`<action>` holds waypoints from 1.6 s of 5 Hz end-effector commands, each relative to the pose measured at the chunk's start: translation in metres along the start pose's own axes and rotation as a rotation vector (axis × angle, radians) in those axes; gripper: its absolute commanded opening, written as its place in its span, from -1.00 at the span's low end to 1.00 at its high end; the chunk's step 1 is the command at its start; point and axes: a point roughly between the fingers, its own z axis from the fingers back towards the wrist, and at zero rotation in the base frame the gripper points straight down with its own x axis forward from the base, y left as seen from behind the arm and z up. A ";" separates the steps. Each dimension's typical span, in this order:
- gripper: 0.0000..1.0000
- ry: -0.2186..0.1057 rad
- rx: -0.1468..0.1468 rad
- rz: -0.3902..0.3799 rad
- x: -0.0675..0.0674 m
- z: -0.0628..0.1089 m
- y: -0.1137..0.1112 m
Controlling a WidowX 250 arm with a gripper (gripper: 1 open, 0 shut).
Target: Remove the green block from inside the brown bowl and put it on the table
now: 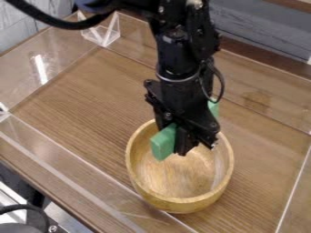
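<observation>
A bright green block (165,142) hangs tilted just above the inside of the brown bowl (165,187), clear of its floor. My black gripper (183,144) points straight down over the bowl and is shut on the green block, whose lower left end sticks out beside the fingers. A second bit of green (212,109) shows at the gripper's right side. The round, light wooden bowl sits on the wood-grain table (85,91) toward the front. The block is partly hidden behind the gripper's fingertips.
Low clear acrylic walls (49,45) border the table at the left and front. Black cables (67,23) loop from the arm at the top left. Bare tabletop stretches to the left and behind the bowl.
</observation>
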 end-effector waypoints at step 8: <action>-1.00 -0.159 0.010 -0.001 0.016 0.003 0.007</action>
